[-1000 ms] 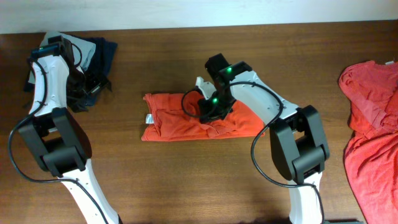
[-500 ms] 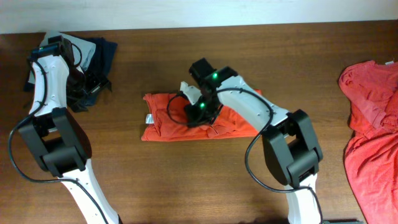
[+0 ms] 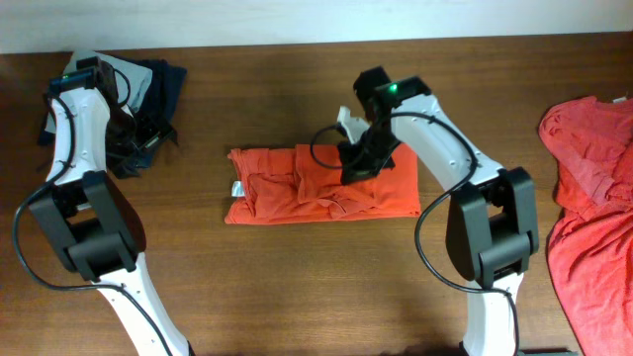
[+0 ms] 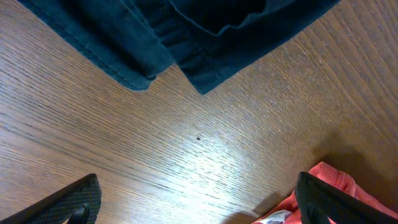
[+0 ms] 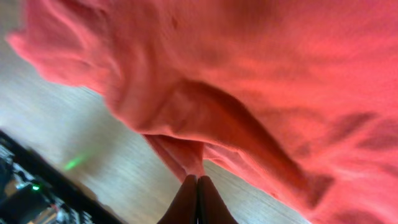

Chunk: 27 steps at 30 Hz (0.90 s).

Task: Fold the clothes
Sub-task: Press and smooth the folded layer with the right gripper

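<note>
Orange-red cotton, soft and creased, makes up the folded T-shirt (image 3: 316, 186) lying as a rough rectangle in the middle of the tabletop (image 3: 297, 287), whose dark brown wood shows fine straight grain. A small white neck label (image 3: 237, 190) sits at the shirt's left edge. A second orange-red T-shirt (image 3: 593, 198) lies loose and rumpled at the right edge, well apart from the first. At the far left corner a pale grey-green garment rests on a dark navy garment (image 3: 166, 87) with stitched hems. The right gripper (image 3: 358, 163) is over the far right part of the folded T-shirt; in its wrist view the slim dark fingers (image 5: 189, 202) are pressed together on a narrow ridge of the red cloth, which tapers down to their tips. The left gripper (image 4: 199, 210) hovers over bare wood beside the navy hem, its black fingers (image 4: 71, 200) spread wide with nothing between them. Half a second ago the right gripper was nearer the shirt's middle; it has since moved right, and the cloth on that side now reaches farther toward the far edge. The left arm and both piled garments are unchanged.
</note>
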Each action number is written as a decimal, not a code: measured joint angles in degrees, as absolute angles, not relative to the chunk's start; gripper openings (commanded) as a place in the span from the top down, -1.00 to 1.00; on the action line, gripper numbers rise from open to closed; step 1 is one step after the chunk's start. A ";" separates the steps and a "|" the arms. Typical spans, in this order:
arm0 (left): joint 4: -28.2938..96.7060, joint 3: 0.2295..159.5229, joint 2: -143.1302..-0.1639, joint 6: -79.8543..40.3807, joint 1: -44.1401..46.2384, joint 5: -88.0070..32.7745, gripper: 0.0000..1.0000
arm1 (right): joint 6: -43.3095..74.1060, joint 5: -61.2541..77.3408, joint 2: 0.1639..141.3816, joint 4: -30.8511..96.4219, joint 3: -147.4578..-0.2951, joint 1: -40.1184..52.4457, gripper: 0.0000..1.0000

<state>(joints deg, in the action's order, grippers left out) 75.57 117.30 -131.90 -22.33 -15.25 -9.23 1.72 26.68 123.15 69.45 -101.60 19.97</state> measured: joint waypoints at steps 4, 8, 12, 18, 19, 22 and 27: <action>75.57 117.30 -131.90 -22.33 -15.25 -9.21 -0.98 | 2.13 25.85 123.15 65.54 -96.75 20.73 0.92; 75.57 117.30 -131.90 -22.33 -15.25 -9.21 -0.98 | 3.95 25.76 123.15 62.30 -92.75 20.80 0.92; 75.57 117.30 -131.90 -22.33 -15.25 -9.23 -0.98 | 5.19 26.98 123.15 60.23 -90.72 21.21 0.92; 75.57 117.30 -131.90 -22.33 -15.25 -9.23 -0.98 | 6.02 28.51 123.15 58.17 -90.59 25.15 0.92; 75.57 117.30 -131.90 -22.33 -15.25 -9.23 -0.99 | 6.02 28.64 123.15 57.56 -90.56 26.11 0.92; 75.57 117.30 -131.90 -22.33 -15.25 -9.23 -0.98 | 6.09 28.77 123.15 55.42 -90.56 29.04 0.91; 75.57 117.30 -131.90 -22.33 -15.25 -9.23 -0.99 | 6.09 28.97 123.15 50.57 -90.52 32.08 0.90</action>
<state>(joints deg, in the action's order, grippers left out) 75.57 117.30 -131.90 -22.33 -15.25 -9.23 6.09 28.97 123.15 50.57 -90.52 32.08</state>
